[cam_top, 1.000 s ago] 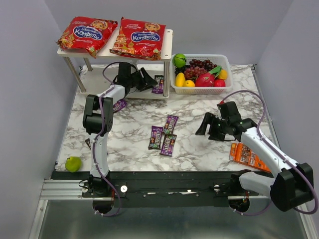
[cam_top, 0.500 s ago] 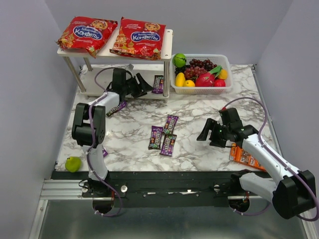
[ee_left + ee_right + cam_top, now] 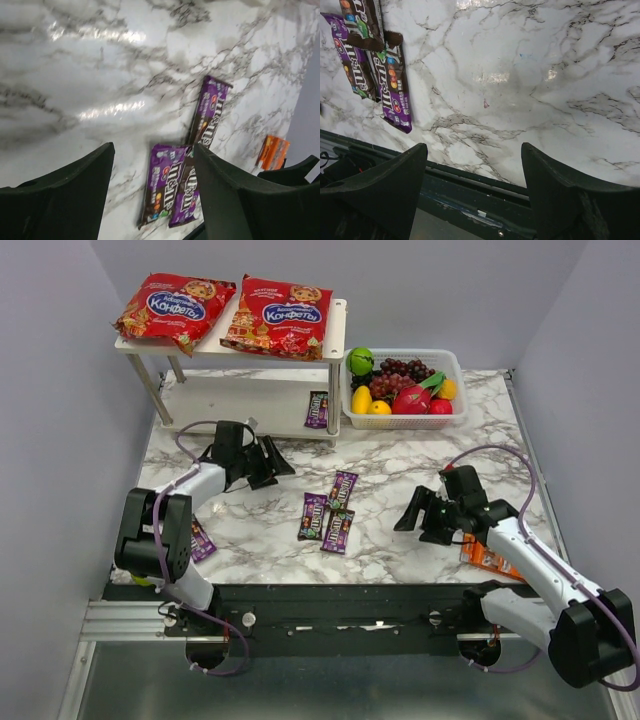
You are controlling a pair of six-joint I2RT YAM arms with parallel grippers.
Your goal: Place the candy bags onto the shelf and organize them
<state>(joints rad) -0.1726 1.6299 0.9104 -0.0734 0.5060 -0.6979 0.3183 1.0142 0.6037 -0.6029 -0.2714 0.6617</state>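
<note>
1. Checking progress: left red bag [image 3: 176, 305] and right red bag [image 3: 280, 312] lie flat, side by side, on the top board of the shelf [image 3: 240, 398]. That part looks done.
2. One shelved purple packet [image 3: 318, 408] lies on the lower board, near its right end.
3. Left to do, as I judge it: three packets in a close cluster mid-desk [image 3: 400, 455]. These are a far packet [image 3: 343, 488] and a near pair [image 3: 314, 515]. A fourth packet [image 3: 200, 538] lies partly hidden beside the left arm.
4. An orange pack [image 3: 490, 552] lies partly under the right arm. I cannot tell whether it counts as candy.
5. Left pincer [image 3: 272, 468]: jaws wide, nothing between them, low over the desk between shelf and cluster.
6. Right pincer [image 3: 418, 525]: jaws wide, empty, to the right of the cluster.
7. Roughly a fifth of the small packets appear shelved. Neither pincer holds the next one.
8. White basket [image 3: 400, 421], just right of the shelf: dark grapes, a green fruit, yellow and red fruit. No candy visible in it.
</note>
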